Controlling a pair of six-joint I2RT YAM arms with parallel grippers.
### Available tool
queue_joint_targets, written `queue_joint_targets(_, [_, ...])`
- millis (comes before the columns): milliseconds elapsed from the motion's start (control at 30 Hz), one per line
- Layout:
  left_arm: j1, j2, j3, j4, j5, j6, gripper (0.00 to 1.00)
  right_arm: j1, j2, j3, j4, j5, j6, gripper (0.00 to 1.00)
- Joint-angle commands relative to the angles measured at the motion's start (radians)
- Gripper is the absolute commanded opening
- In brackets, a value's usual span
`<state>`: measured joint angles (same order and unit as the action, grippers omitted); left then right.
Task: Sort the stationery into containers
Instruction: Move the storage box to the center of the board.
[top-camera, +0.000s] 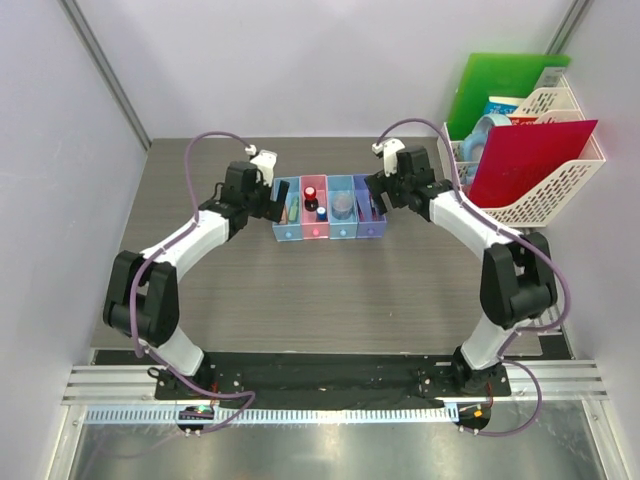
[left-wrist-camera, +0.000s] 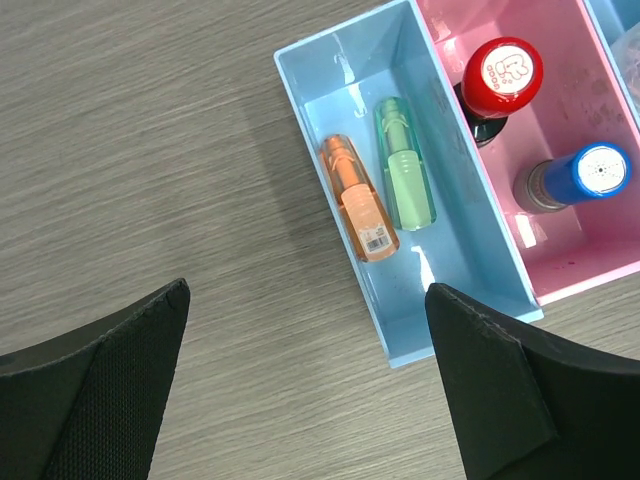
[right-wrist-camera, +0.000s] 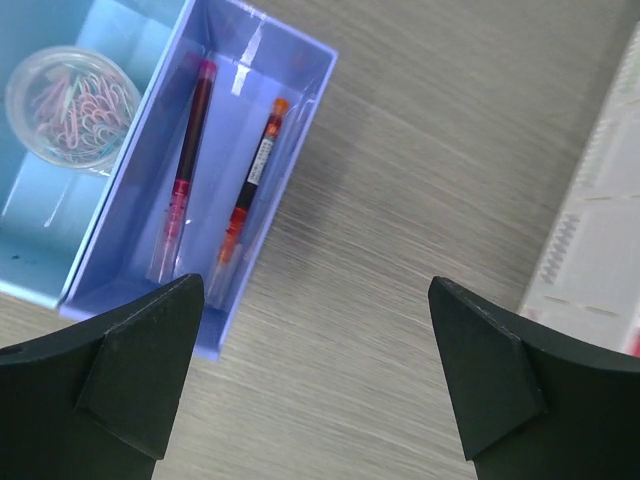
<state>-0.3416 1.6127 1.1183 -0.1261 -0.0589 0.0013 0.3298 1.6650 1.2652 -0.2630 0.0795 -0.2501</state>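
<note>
Left gripper (left-wrist-camera: 307, 300): jaws apart, empty. Just ahead of it, the orange piece (left-wrist-camera: 358, 212) and green piece (left-wrist-camera: 404, 165) lie side by side in the light-blue bin (left-wrist-camera: 322, 112).

Right gripper (right-wrist-camera: 315, 290): jaws apart, empty. Ahead and to its left, 2 pens (right-wrist-camera: 185, 170) lie in the purple bin (right-wrist-camera: 296, 62).

No loose stationery is seen on the table outside the row of 4 bins (top-camera: 330, 238). Sorting judged complete.

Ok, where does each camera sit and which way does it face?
Top: above, behind, looking down on table and bins; left arm, right arm show.
Left wrist: on left arm, looking down into blue end bin with orange piece, green piece; left pincer open.
Right wrist: on right arm, looking down into purple bin with pens; right pincer open.
Shared: top and left wrist show red cap.
</note>
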Motion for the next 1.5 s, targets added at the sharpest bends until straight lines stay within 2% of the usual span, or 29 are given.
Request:
queue_joint_targets(0, [-0.005,-0.004,0.052,0.060,-0.001,0.034,1.00,-0.005,0.065,0.060,0.034,-0.058,0.061,1.00])
queue_joint_targets(233, [-0.004,0.050,0.058,0.059,0.022,0.029,1.00,-0.005,0.168,0.054,0.070,-0.041,0.057,1.00])
queue_joint_targets(567, [-0.007,0.162,0.049,0.069,0.024,0.028,1.00,-0.005,0.187,0.051,0.073,-0.064,0.060,1.00])
queue_joint_targets(1000, [-0.005,0.109,-0.031,0.069,0.102,0.019,1.00,0.020,0.147,-0.013,0.045,-0.104,0.069,1.00])
queue_joint_targets(1467, [-0.008,0.047,-0.107,0.049,0.148,0.037,1.00,0.067,0.006,-0.148,0.028,-0.096,0.055,1.00])
